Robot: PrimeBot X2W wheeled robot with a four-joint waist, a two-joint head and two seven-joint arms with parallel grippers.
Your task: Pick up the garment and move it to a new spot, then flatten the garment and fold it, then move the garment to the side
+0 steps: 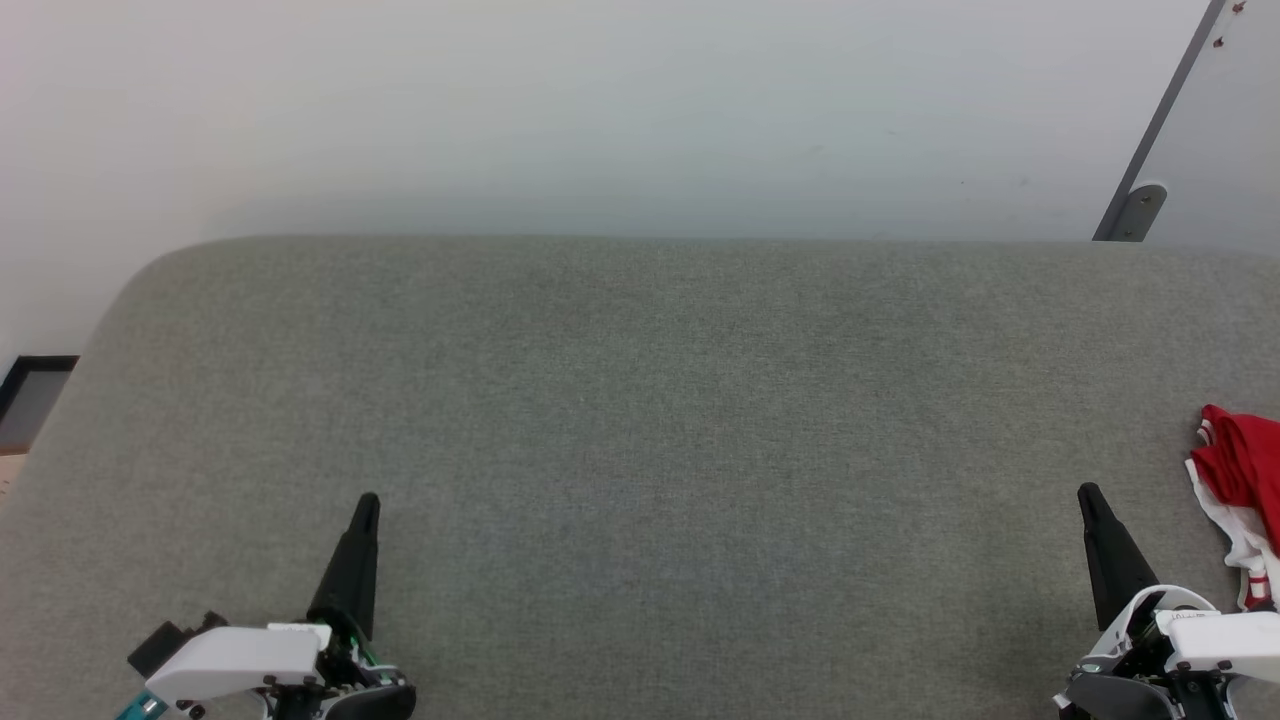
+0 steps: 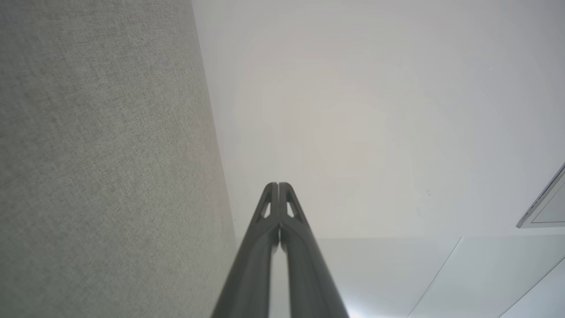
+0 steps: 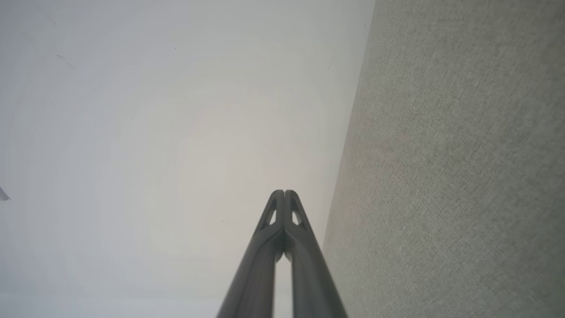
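A grey woven fabric surface (image 1: 640, 450) is spread across the head view, and every place below is given from it. Its far left corner is rounded, and its weave is seen as fine and even in both wrist views. Along its far edge a pale, plain wall (image 1: 600, 110) is met. Above its far right end, a slanted grey panel edge with a small metal bracket (image 1: 1135, 210) is fixed against that wall. Past its left edge, lower down, a dark-framed rectangle (image 1: 30, 385) is partly seen.

The garment (image 1: 1240, 470) is bunched at the surface's right edge, red cloth over white with a strip of red-and-white trim, and it is cut off by the picture's border. No lettering can be made out in the folds.

The left gripper (image 1: 366, 503) is held over the surface's near left part and the right gripper (image 1: 1087, 493) over its near right part, both pointing toward the far edge. On each, the two dark fingers are pressed together at the tips with nothing between them, as is confirmed in the wrist views. The right gripper's fingers are kept just beside the garment and apart from it.
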